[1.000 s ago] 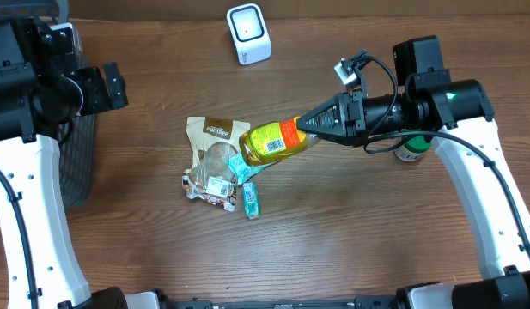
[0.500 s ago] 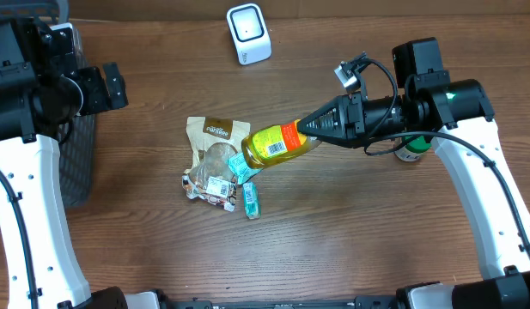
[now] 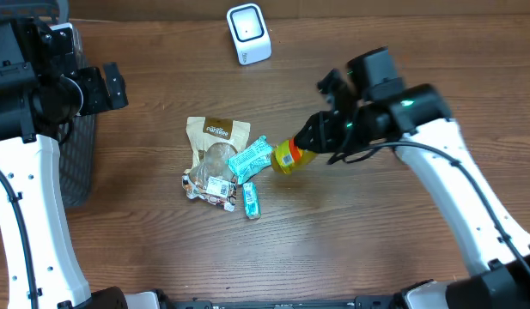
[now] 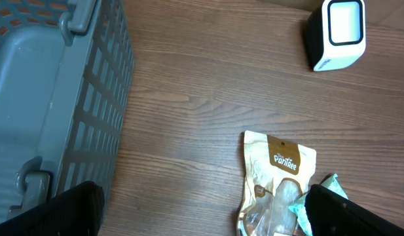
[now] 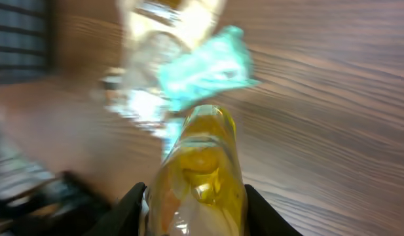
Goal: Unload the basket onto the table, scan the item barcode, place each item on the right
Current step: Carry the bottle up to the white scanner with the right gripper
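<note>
My right gripper (image 3: 314,137) is shut on a yellow bottle (image 3: 290,157) with an orange label, held tilted above the table just right of the pile of items. In the blurred right wrist view the bottle (image 5: 198,170) fills the space between the two dark fingers (image 5: 129,210). The white barcode scanner (image 3: 248,33) stands at the back centre, well away from the bottle, and shows top right in the left wrist view as the scanner (image 4: 339,29). My left gripper (image 3: 110,86) hangs open at the far left with nothing in it, its fingers (image 4: 64,213) spread wide.
A brown snack pouch (image 3: 215,137), a teal packet (image 3: 250,158) and a smaller teal packet (image 3: 251,201) lie in a heap at centre left. A grey mesh basket (image 3: 76,163) sits at the left edge, beside my left arm; it is the basket (image 4: 51,98).
The right arm has swung round and turned the bottle from lying sideways to nearly end-on, drawing it right off the pile. A teal packet under it now shows. The left arm is still.
</note>
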